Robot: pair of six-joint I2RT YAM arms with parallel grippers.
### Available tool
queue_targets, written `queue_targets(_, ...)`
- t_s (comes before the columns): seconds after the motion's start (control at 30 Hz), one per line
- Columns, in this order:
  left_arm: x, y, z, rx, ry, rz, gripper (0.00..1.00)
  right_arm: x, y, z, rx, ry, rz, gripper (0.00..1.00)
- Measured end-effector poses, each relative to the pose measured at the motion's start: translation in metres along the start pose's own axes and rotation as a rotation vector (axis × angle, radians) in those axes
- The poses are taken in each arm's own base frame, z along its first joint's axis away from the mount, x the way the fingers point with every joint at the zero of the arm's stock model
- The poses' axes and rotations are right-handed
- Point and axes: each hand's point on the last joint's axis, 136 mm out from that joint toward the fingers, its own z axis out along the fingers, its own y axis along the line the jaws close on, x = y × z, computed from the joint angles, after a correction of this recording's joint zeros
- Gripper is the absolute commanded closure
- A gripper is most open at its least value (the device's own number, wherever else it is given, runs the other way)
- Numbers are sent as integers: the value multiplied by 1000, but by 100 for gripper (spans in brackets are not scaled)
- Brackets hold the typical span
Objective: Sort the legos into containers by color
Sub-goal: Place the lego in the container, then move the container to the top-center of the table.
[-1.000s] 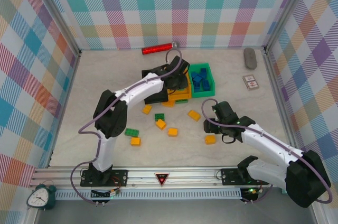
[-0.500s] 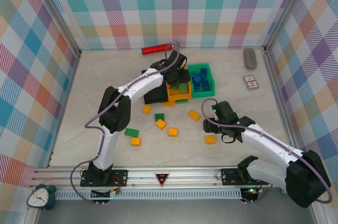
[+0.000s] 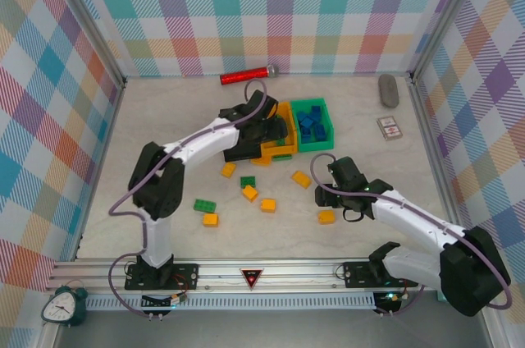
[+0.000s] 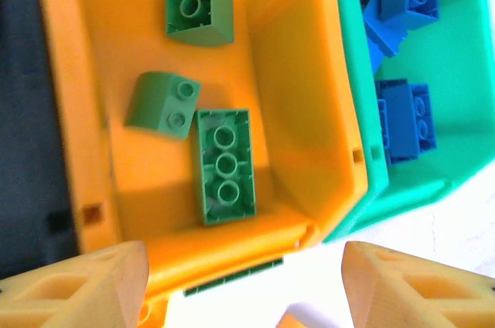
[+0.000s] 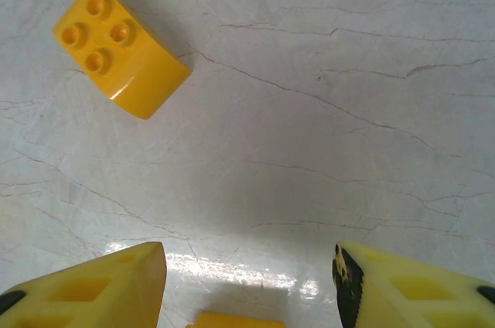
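Green: three legos (image 4: 224, 165) lie in the orange bin (image 4: 73, 111). The left end effector (image 4: 244, 281) hovers over its near rim, spread and empty. I judge a low pull-out could snag that rim. Over the tabletop (image 5: 348, 150) the right end effector (image 5: 251, 281) is spread, off-centre from a yellow lego (image 5: 120, 46); closing would miss.

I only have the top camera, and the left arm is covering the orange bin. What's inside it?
Observer: Three green bricks lie in the orange bin, by the left wrist view.
Operator: Is the left gripper carrying one?
Observer: No, the left gripper is open, gripping nothing.
Operator: And the right?
Observer: The right gripper is open over the table, with a yellow four-stud brick lying ahead to one side.
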Motion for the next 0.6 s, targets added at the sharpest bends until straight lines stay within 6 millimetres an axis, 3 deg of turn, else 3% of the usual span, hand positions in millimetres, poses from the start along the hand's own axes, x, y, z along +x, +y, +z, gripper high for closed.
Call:
queue_targets(0.13, 15, 14, -37, 14, -32, -18, 34, -11, 3, 10, 26, 16, -9, 41)
queue_targets(0.2, 24, 24, -54, 14, -51, -23, 34, -28, 7, 16, 46, 13, -22, 41)
queue_targets(0.4, 57, 52, -84, -16, -75, -51, 34, -84, 18, 41, 90, -8, -32, 41)
queue_targets(0.6, 89, 67, -107, -37, -94, -53, 34, -125, 18, 72, 107, 4, -13, 41)
